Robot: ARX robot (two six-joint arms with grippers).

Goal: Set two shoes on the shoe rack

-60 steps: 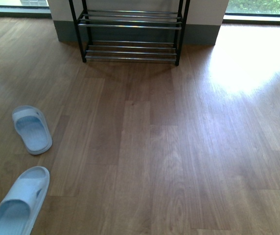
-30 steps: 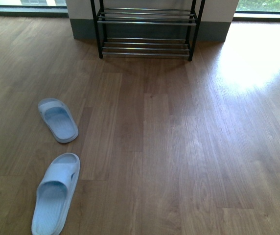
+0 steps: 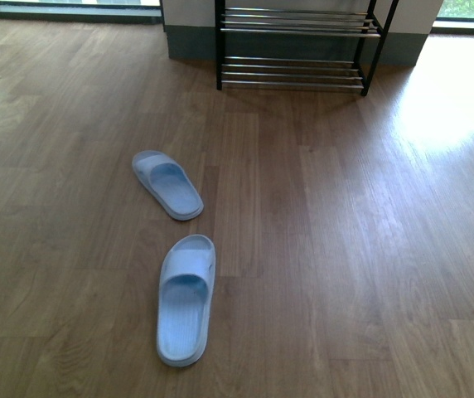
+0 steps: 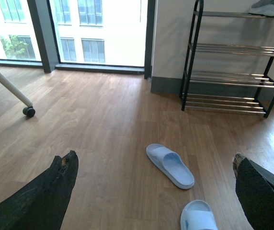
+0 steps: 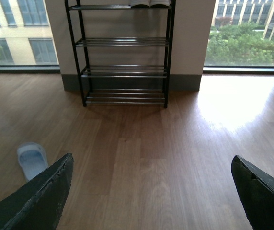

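Two pale blue slides lie on the wood floor. The far slide (image 3: 167,184) is left of centre; the near slide (image 3: 186,297) lies closer to me. Both show in the left wrist view, the far one (image 4: 169,165) whole and the near one (image 4: 198,218) cut by the frame edge. One slide (image 5: 32,159) shows in the right wrist view. The black-framed shoe rack (image 3: 295,50) with chrome bars stands against the far wall, also seen from the left wrist (image 4: 233,76) and the right wrist (image 5: 123,57). My left gripper (image 4: 154,191) is open above the slides. My right gripper (image 5: 151,191) is open over bare floor. Neither arm shows in the front view.
Shoes with white soles (image 5: 149,3) sit on the rack's top tier. A white pole on a caster wheel (image 4: 28,111) stands at the left by the windows. A bright sun patch (image 3: 452,99) lies on the floor right of the rack.
The front view has swung left: the slides and the rack have shifted rightward in frame, and both slides now lie fully in view, nearer the centre.
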